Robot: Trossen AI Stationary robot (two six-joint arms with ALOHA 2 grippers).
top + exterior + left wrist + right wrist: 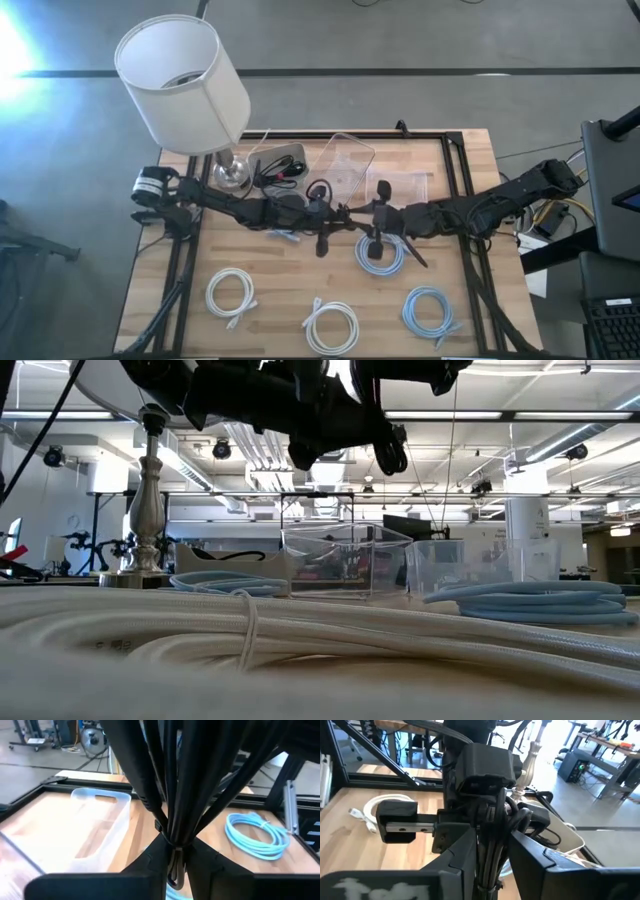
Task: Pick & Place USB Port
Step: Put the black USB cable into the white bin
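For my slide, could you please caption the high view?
Two dark arms meet mid-table above a coiled light-blue cable beside a white-shaded lamp.

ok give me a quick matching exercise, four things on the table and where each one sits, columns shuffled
Things:
1. lamp
2. clear bin
3. white cable coil
4. light blue cable coil

Places in the high view:
A. near edge, right side
B. far edge, middle
C. far left corner
D. near edge, left side

Pairs: 1-C, 2-B, 3-D, 4-A
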